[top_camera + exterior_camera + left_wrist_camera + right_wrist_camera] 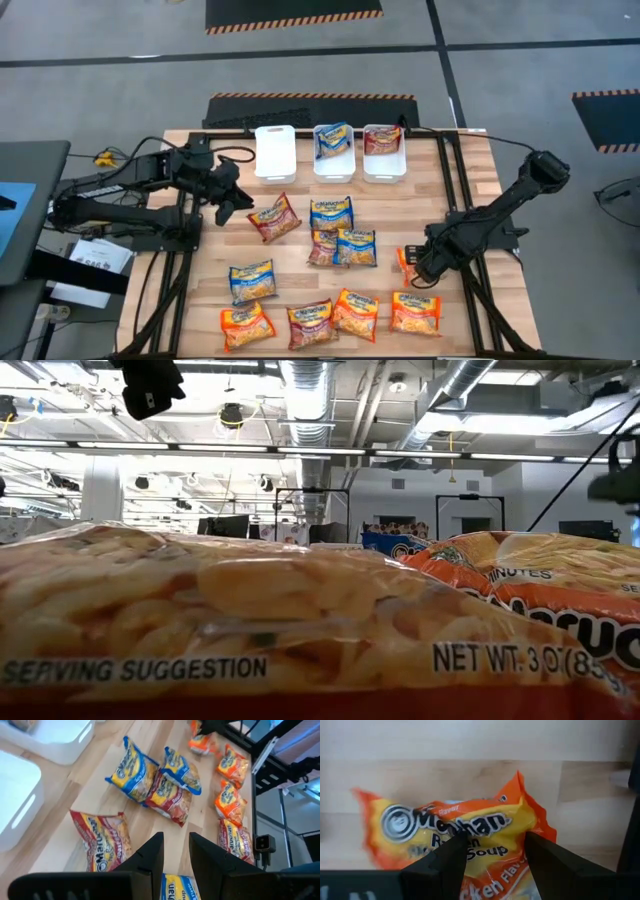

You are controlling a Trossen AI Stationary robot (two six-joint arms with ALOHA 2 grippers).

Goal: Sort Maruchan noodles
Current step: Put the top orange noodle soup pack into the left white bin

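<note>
orange noodle packet (455,835) lies under right gripper (495,852), fingers apart; left gripper (175,852) fingers narrowly apart, empty.

A rectangular light wooden table (455,190) with a black metal frame stands on a grey floor (110,80). Three white rectangular plastic bins sit in a row at the table's far edge: the left bin (274,152), the middle bin (334,158) and the right bin (385,160). Black floor mats with orange-striped edges (293,14) lie beyond the table. White papers (90,262) lie on the floor beside the table's left side. Overhead, grey ventilation ducts (310,390) run across the ceiling.
</note>
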